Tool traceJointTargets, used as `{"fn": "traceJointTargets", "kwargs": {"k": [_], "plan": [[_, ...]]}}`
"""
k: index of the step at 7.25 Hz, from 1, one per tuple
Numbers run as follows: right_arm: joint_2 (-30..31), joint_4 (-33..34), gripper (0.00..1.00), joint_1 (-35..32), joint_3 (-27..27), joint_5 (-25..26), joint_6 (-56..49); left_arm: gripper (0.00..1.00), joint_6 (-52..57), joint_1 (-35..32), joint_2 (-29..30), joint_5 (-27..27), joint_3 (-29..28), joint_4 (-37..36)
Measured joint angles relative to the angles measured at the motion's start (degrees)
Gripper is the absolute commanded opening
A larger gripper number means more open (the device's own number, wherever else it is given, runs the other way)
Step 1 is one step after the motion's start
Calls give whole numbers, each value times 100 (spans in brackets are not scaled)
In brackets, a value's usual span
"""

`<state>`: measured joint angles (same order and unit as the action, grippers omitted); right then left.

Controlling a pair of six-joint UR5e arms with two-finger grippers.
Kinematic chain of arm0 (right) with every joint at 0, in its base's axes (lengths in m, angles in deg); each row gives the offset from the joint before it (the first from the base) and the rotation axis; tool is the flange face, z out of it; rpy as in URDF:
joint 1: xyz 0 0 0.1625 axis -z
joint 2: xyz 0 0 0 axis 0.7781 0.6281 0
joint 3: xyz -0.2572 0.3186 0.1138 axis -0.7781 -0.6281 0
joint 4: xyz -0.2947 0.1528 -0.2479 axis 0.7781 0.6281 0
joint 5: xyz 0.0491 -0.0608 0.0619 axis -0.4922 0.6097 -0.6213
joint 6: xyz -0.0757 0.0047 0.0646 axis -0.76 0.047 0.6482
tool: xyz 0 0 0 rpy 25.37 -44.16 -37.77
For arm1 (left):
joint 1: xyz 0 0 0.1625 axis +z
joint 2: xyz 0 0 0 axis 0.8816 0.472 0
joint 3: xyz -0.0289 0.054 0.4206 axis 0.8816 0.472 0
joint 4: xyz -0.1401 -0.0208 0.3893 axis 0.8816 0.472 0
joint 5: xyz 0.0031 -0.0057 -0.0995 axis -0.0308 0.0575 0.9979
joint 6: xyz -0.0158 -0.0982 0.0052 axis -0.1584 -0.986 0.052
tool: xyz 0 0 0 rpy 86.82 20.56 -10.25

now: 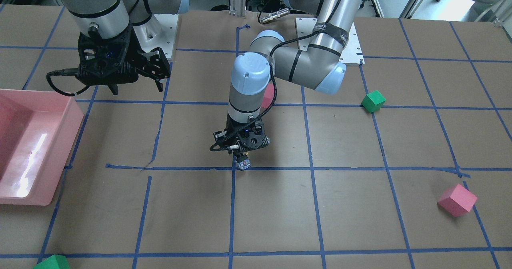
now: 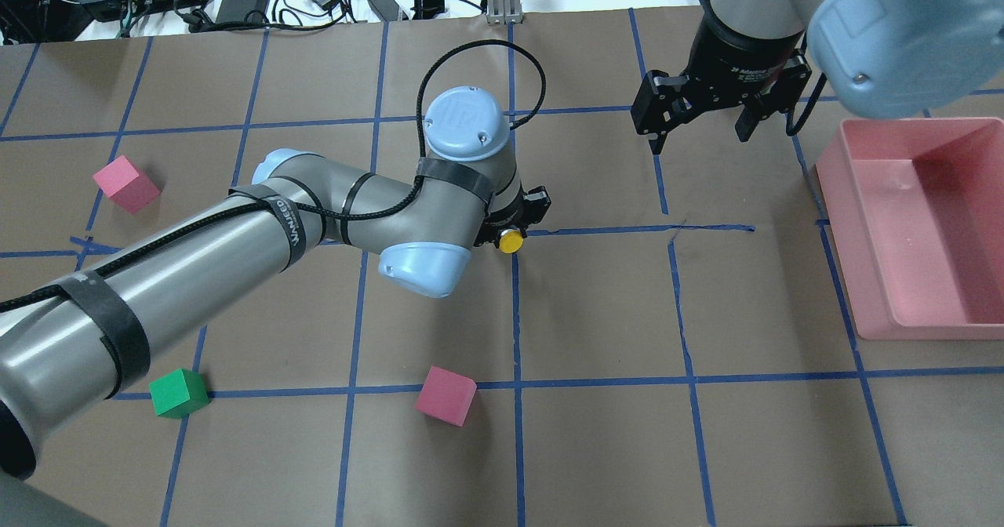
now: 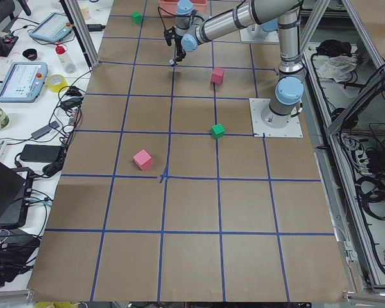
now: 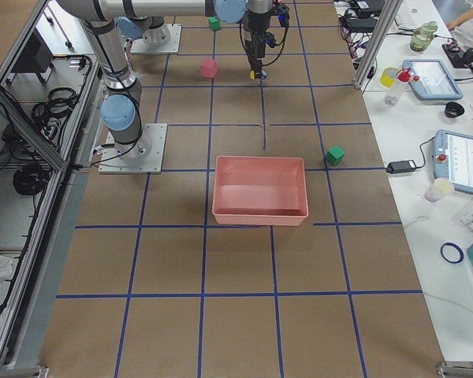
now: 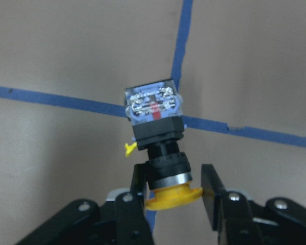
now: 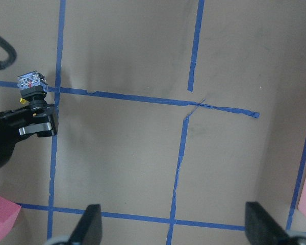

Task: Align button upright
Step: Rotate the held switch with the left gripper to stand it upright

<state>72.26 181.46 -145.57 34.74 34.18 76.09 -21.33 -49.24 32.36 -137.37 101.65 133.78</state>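
One brown table (image 2: 596, 315) gridded in blue tape (image 2: 596, 382), left claw (image 5: 174, 176) pinching button (image 5: 155, 115), right claw (image 2: 698, 139) spread, empty

**A:** The front-facing camera sits across the table (image 1: 280, 221) from the robot and tilts steeply down, with the robot's side along its top edge.

**B:** The overhead one answers from behind the shoulders, looking forward and down. It has the same tape grid (image 2: 516, 315) and the same pink tray (image 2: 925, 331), with the sides swapped.

**A:** The two end cameras stand high and far back, facing each other along the table's length. The tray is far off in the left one and mid-frame in the right.

**B:** The left wrist camera is in very close, looking down on the button (image 5: 155, 120) over a tape crossing.

**A:** The right wrist camera hangs higher, also facing down, and it picks up that same button, small, at its left edge.
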Motion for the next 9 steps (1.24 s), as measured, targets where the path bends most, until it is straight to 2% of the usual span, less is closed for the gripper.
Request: {"fn": "traceJointTargets", "kwargs": {"k": [3, 5, 9], "plan": [[8, -22, 100, 1, 0, 9, -7, 0, -1547, 475, -9, 1217, -5, 329], [9, -35, 100, 0, 0, 9, -7, 0, -2194, 670, -18, 1863, 33, 422], [9, -40, 100, 0, 0, 42, -30, 0, -2365, 1290, -109, 3286, 558, 304]]}}
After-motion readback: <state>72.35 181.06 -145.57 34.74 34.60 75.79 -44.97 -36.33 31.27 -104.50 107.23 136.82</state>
